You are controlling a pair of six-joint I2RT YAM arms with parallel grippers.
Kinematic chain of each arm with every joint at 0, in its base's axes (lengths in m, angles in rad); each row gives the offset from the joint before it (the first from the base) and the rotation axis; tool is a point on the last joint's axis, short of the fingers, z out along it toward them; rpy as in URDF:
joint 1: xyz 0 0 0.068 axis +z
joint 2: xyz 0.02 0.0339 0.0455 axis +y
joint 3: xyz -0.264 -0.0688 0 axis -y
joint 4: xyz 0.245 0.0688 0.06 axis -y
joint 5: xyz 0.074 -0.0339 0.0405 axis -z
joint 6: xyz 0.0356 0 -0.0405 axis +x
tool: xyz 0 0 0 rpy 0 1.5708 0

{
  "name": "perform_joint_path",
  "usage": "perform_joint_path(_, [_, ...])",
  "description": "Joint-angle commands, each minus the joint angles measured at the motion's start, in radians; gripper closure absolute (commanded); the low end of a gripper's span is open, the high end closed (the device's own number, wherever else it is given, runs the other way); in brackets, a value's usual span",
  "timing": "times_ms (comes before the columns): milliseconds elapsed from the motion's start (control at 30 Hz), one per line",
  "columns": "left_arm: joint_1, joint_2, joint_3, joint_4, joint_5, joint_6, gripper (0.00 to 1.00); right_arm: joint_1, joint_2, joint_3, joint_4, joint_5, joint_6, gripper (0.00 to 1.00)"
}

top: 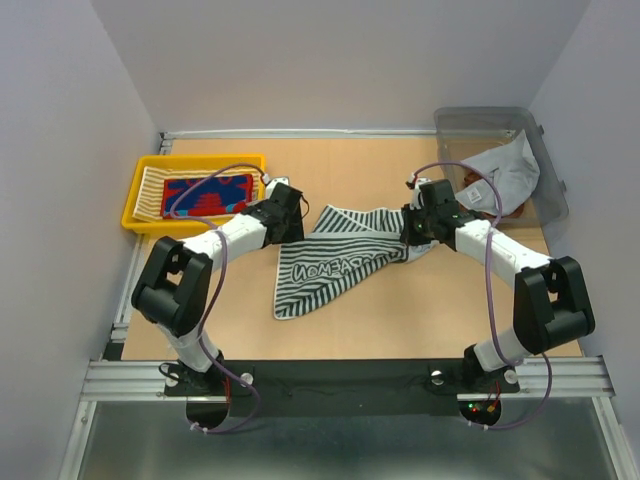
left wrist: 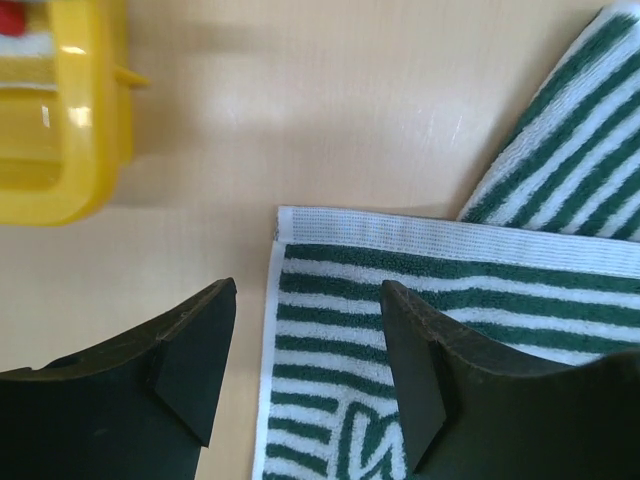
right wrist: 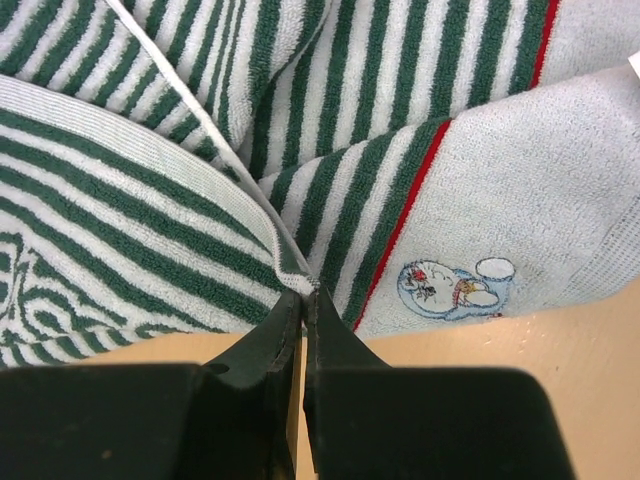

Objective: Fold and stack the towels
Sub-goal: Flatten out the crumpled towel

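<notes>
A dark-and-white striped towel [top: 335,262] lies partly folded and twisted on the table's middle, with lettering on its near flap. My left gripper [top: 290,215] hovers open over the towel's left corner; in the left wrist view that gripper [left wrist: 308,300] has the towel's white hem [left wrist: 440,232] lying flat between its spread fingers, gripped by neither. My right gripper [top: 414,226] is at the towel's right end. The right wrist view shows this gripper [right wrist: 304,296] shut on a corner of the striped towel [right wrist: 130,190], beside a pale band with a cartoon patch [right wrist: 455,285].
A yellow tray [top: 140,215] at the back left holds a red-blue patterned towel [top: 208,193] on a yellow-cream striped one [top: 150,183]. A clear bin [top: 490,125] at the back right holds a grey towel [top: 508,170] and a rust-brown piece [top: 518,211]. The tray's corner [left wrist: 60,150] is left of my left fingers.
</notes>
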Motion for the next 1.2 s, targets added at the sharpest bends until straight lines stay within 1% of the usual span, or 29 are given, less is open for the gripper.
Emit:
perform_joint_path(0, [-0.009, 0.043, -0.021, 0.058, 0.014, -0.047, 0.29, 0.003, -0.042, -0.017, 0.046, -0.035, -0.016, 1.0])
perform_joint_path(167, [-0.011, 0.085, -0.016, 0.056, -0.018, -0.061, 0.3, 0.003, -0.048, -0.025, 0.055, -0.053, -0.024, 1.0])
perform_joint_path(367, [-0.011, 0.13, -0.025, 0.065, -0.044, -0.072, 0.34, 0.003, -0.053, -0.033, 0.059, -0.075, -0.028, 1.0])
perform_joint_path(433, [-0.011, 0.141, -0.028, 0.067, -0.053, -0.072, 0.38, 0.003, -0.053, -0.033, 0.061, -0.076, -0.028, 0.99])
perform_joint_path(667, [-0.009, 0.185, -0.06, 0.067, -0.04, -0.089, 0.39, 0.005, -0.061, -0.036, 0.067, -0.087, -0.034, 1.0])
perform_joint_path(767, [-0.017, 0.19, -0.053, 0.041, -0.056, -0.09, 0.47, 0.003, -0.068, -0.039, 0.069, -0.089, -0.034, 1.0])
perform_joint_path(800, [-0.015, 0.191, -0.056, 0.036, -0.056, -0.094, 0.56, 0.003, -0.071, -0.037, 0.069, -0.086, -0.037, 1.0])
perform_joint_path(833, [-0.015, 0.191, -0.054, 0.03, -0.053, -0.094, 0.63, 0.003, -0.074, -0.039, 0.069, -0.087, -0.036, 0.99])
perform_joint_path(867, [-0.017, 0.193, -0.056, 0.021, -0.052, -0.095, 0.67, 0.005, -0.076, -0.04, 0.069, -0.086, -0.037, 0.99])
perform_joint_path(900, [-0.015, 0.19, -0.06, 0.021, -0.052, -0.095, 0.74, 0.003, -0.08, -0.039, 0.069, -0.086, -0.039, 0.99])
perform_joint_path(933, [-0.015, 0.185, -0.064, 0.025, -0.049, -0.095, 0.86, 0.003, -0.082, -0.039, 0.069, -0.083, -0.039, 0.99])
perform_joint_path(967, [-0.015, 0.181, -0.067, 0.028, -0.05, -0.094, 0.91, 0.003, -0.084, -0.039, 0.069, -0.08, -0.039, 1.0])
perform_joint_path(1000, [-0.017, 0.173, -0.07, 0.029, -0.052, -0.09, 1.0, 0.003, -0.088, -0.036, 0.069, -0.076, -0.04, 1.0])
perform_joint_path(1133, [-0.015, 0.112, -0.039, -0.004, -0.093, -0.055, 1.0, 0.003, -0.114, -0.002, 0.067, -0.037, -0.04, 0.99])
perform_joint_path(1167, [-0.017, 0.063, -0.025, -0.014, -0.111, -0.048, 1.0, 0.003, -0.12, 0.01, 0.069, -0.006, -0.037, 1.0])
